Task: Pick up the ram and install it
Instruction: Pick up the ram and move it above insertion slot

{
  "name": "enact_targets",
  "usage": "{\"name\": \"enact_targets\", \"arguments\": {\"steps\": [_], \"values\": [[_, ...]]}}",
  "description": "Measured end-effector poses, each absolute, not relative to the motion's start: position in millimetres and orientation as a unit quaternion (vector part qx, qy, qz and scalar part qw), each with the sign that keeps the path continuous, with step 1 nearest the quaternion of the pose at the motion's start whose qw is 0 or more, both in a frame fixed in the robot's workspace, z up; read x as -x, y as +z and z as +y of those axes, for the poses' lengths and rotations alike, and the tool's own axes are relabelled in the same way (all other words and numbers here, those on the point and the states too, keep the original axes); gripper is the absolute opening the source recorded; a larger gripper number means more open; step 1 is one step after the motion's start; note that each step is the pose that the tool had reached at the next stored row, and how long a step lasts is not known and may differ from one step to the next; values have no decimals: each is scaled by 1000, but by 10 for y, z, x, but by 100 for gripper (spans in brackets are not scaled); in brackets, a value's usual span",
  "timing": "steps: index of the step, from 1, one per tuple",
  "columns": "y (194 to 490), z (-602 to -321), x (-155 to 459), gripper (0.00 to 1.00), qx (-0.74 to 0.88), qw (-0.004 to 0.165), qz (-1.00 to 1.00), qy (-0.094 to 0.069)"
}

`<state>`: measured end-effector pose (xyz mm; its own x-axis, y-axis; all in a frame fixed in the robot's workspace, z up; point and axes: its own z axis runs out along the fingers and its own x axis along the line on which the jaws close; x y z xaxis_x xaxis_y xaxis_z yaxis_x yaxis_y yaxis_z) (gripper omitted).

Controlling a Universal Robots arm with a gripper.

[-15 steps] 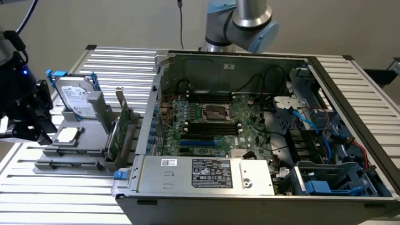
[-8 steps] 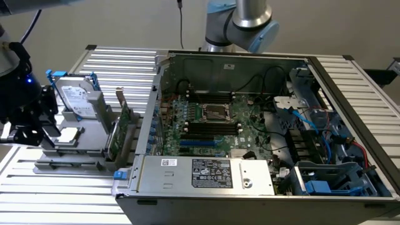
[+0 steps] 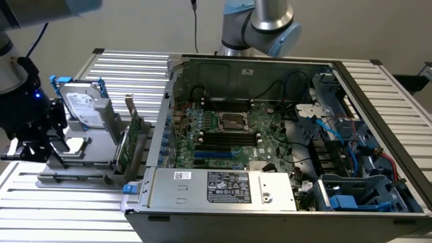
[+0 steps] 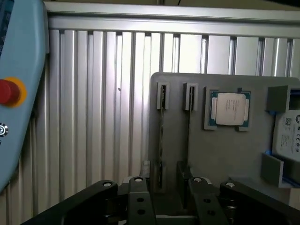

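Observation:
Two thin boards stand on edge in the slots of the grey holder (image 4: 220, 154), one board (image 4: 161, 136) beside the other (image 4: 190, 126). Seen edge-on, I cannot tell which of them is the ram. In the exterior view green boards (image 3: 128, 147) stand upright in the same holder (image 3: 74, 174), at the exterior view's left of the computer case. My gripper (image 4: 164, 187) hangs above the holder's near end, open, with nothing between its black fingers (image 4: 138, 199). The first board lines up with the gap between them. The gripper (image 3: 24, 149) also shows at the exterior view's far left.
The holder also carries a processor chip (image 4: 229, 108) and a hard drive (image 3: 84, 109). An open computer case (image 3: 378, 167) holds the motherboard with its long black slots (image 3: 229, 136). A blue pendant with a red button (image 4: 9, 91) lies on the slatted table (image 4: 103, 117). A second arm (image 3: 270, 23) stands behind the case.

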<state>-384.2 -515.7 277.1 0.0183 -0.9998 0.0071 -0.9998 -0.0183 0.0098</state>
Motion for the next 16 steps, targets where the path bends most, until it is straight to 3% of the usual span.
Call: {"name": "enact_targets", "arguments": {"steps": [16], "values": [[2480,-5157,3831,36,-700,6,-714,-1]]}}
